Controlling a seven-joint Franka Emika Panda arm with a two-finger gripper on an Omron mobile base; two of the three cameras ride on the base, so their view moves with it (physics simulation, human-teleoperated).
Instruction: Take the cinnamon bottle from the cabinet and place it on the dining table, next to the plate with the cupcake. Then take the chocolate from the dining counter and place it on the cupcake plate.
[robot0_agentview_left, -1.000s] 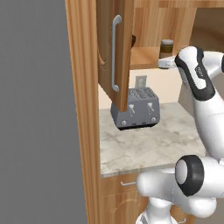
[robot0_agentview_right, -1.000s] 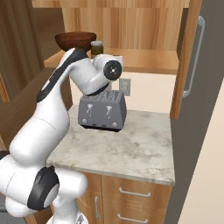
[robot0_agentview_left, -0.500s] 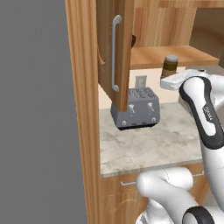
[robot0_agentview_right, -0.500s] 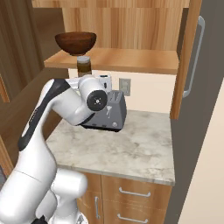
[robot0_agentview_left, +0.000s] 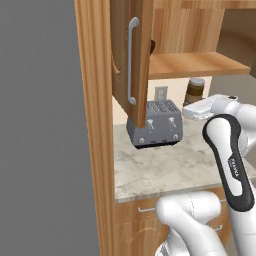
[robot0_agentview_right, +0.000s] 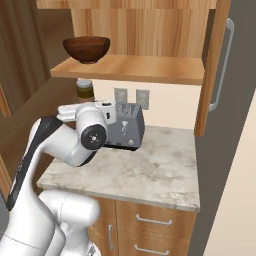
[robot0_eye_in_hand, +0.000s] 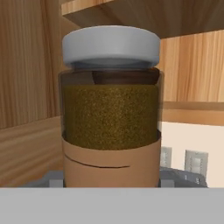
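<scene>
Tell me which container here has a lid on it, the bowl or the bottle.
The cinnamon bottle, capped with a grey lid and hanging below the shelf. The dark wooden bowl on the shelf is open-topped.

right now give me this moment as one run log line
stage: carrying | held: clear grey-lidded cinnamon bottle | gripper: shut on bottle | bottle: below wooden shelf | chocolate: pending

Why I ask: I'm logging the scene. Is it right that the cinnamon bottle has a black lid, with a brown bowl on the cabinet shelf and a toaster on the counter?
Not quite: the cinnamon bottle has a pale grey lid, not black, as the hand view shows. The brown bowl does sit on the cabinet shelf, and the toaster stands on the counter.
</scene>
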